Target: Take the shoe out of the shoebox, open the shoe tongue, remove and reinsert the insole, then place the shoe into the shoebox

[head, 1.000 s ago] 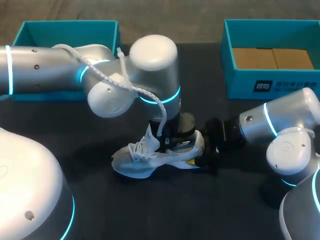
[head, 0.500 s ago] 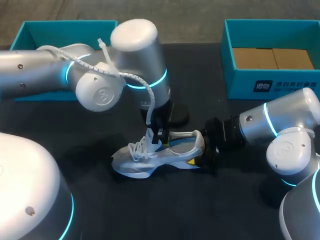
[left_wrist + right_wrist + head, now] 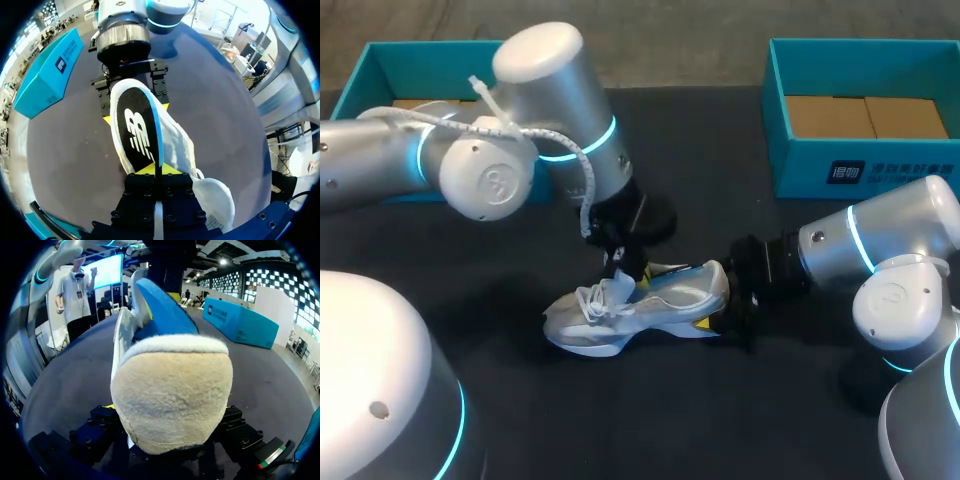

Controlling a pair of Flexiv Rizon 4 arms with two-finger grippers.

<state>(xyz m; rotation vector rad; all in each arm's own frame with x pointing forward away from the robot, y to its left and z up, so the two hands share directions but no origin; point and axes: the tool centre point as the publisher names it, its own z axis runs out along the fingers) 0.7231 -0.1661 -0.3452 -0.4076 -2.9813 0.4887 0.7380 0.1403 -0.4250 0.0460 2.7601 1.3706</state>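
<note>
My left fingers (image 3: 155, 169) are clenched on the middle of the insole (image 3: 137, 130). It is black on top with a white logo and blue along one edge. In the left wrist view it runs straight out ahead of my yellow tips, turned partly on its edge, toward my right fingers (image 3: 725, 312). Seen from the right wrist, the blue of the insole rises out of the shoe's opening beyond the heel, so it is part way out while its front end sits inside. The white shoe (image 3: 640, 310) is in the lower middle of the head view, just left of centre. Its toe points to the left of the frame, its laces are loose over the front, and its sole is on the dark worktop (image 3: 720, 400). My right fingers are grasping the shoe at the heel, one yellow tip on each side. The fuzzy heel collar fills most of the right wrist view, right against that gripper. My left arm comes in from the upper left of the head view, and its fingers sit just above the shoe's tongue area. One teal shoebox (image 3: 860, 170) stands at the upper right of the head view, well apart from the shoe. A second teal box (image 3: 380, 70) stands at the upper left behind my left arm.
</note>
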